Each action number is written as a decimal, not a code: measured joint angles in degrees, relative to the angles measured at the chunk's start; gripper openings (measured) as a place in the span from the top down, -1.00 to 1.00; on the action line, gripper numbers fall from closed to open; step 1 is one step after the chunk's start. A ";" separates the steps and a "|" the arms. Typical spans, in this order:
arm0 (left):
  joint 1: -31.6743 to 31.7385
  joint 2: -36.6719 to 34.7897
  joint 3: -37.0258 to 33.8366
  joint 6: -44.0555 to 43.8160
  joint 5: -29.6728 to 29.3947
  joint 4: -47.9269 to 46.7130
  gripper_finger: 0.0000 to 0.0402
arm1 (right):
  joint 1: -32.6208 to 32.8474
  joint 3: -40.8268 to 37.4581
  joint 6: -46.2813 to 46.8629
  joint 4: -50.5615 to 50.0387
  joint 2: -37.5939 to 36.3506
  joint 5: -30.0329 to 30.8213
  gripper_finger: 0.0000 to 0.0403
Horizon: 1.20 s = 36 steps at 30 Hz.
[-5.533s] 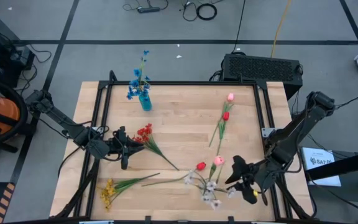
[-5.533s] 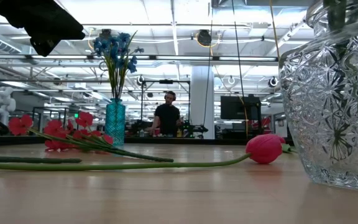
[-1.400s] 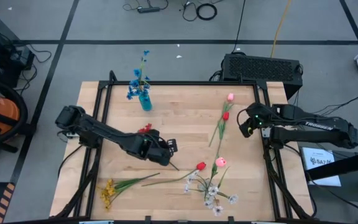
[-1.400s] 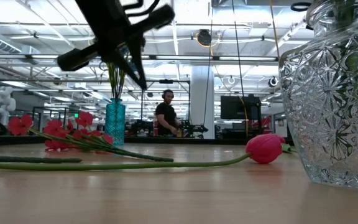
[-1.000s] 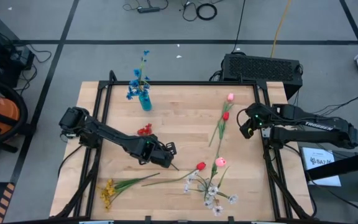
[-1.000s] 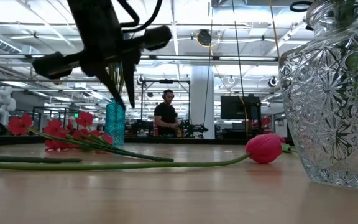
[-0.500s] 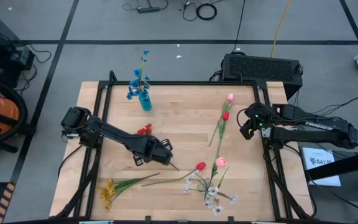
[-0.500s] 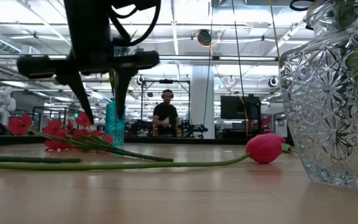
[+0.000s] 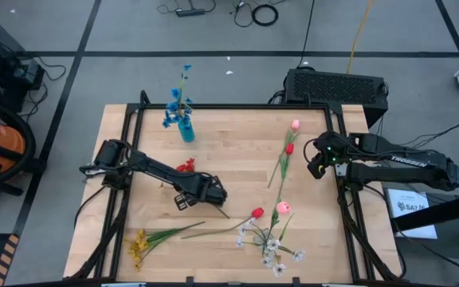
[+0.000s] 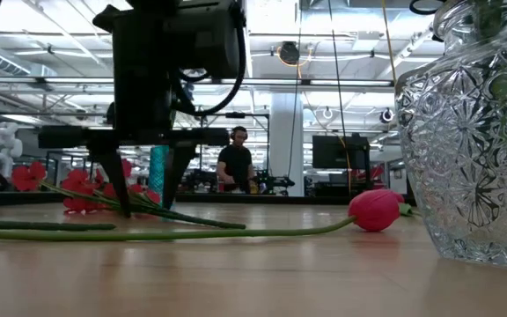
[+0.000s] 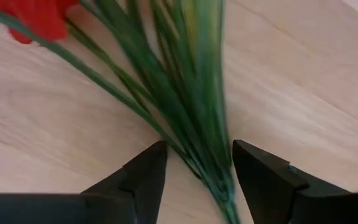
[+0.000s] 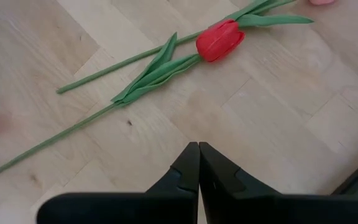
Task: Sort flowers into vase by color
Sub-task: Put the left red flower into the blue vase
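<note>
While the left gripper [image 9: 200,194] is lowered to the table [image 9: 237,143] just left of centre in the high view, its jaws are spread on either side of the green stems of the red flower cluster [image 9: 185,167]. From the left wrist, the two dark fingers [image 11: 143,175] flank the stems [image 11: 185,93], which pass through the gap without visible contact, and a red bloom [image 11: 36,15] shows at the upper left of that frame. At table height, the fingertips reach nearly to the wood, straddling the stems. The blue flowers [image 9: 180,100] stand in the teal cup [image 9: 186,131] at the upper left of the table. Yellow sprigs [image 9: 139,243] lie at the lower left, white blossoms [image 9: 273,251] at the lower centre, and tulips [image 9: 290,147] right of centre. The right gripper [image 9: 315,166] hangs at the table's right edge, jaws pressed together, over bare wood beside a red tulip [image 12: 219,39] lying flat.
</note>
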 joint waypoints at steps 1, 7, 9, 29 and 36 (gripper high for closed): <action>0.33 0.52 0.10 0.23 0.46 0.11 0.03 | 0.00 0.00 0.00 0.00 -0.01 0.01 1.00; 0.83 1.68 0.12 6.04 1.02 0.40 0.03 | 0.02 0.00 0.00 0.04 -0.01 0.00 1.00; 0.88 1.70 0.15 5.81 1.00 -0.58 0.03 | 0.02 0.00 0.00 0.04 -0.01 -0.01 1.00; 0.73 -2.88 -0.63 15.05 2.28 -16.42 0.90 | 0.05 0.00 -0.20 0.05 0.01 -0.24 1.00; -0.44 -13.98 -0.38 9.06 -1.87 -26.59 0.93 | 0.07 0.00 0.05 0.19 0.01 -0.22 1.00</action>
